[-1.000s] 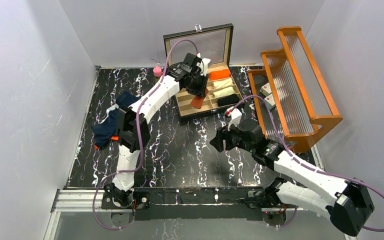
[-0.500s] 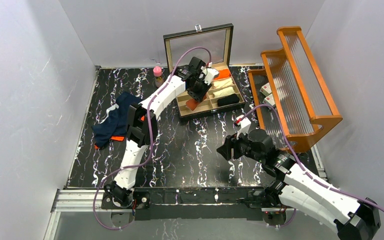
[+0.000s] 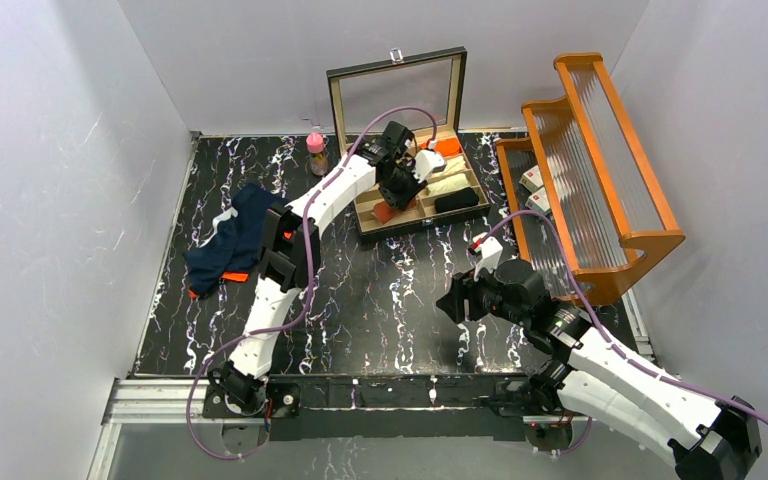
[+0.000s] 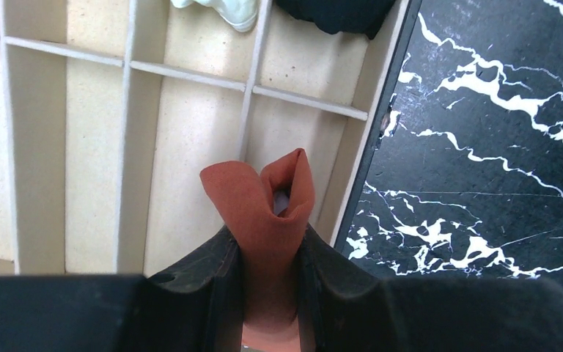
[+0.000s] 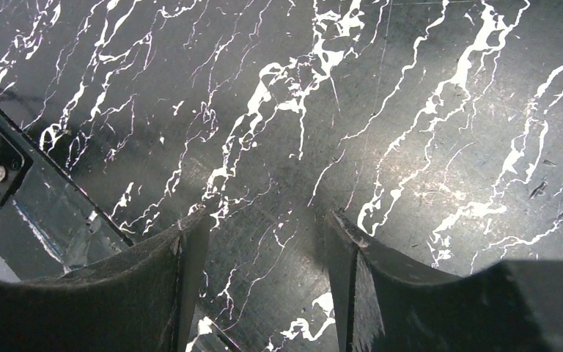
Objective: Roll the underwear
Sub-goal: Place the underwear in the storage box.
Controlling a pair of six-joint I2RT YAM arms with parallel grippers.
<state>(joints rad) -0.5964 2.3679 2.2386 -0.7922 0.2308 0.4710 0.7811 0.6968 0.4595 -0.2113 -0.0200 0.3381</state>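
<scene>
My left gripper (image 3: pixel 390 205) is shut on the rolled rust-orange underwear (image 4: pixel 264 202) and holds it over a front compartment of the open divided box (image 3: pixel 372 226), near its front left rim. In the top view the roll (image 3: pixel 384 212) shows at the box's front left. The navy blue underwear with orange trim (image 3: pixel 225 245) lies unrolled on the table at the left. My right gripper (image 3: pixel 452 300) is open and empty over the bare marble table; its fingers (image 5: pixel 183 257) frame only tabletop.
The box holds an orange roll (image 3: pixel 447 147), two cream rolls (image 3: pixel 445 185) and a black roll (image 3: pixel 457 201); its glass lid (image 3: pixel 397 90) stands open. A pink-capped bottle (image 3: pixel 315 150) stands at the back. A wooden rack (image 3: pixel 600 160) fills the right side.
My left gripper has carried the rust-orange roll lower, down toward the box's front compartment. My right arm has drawn back toward the near edge and now holds still.
</scene>
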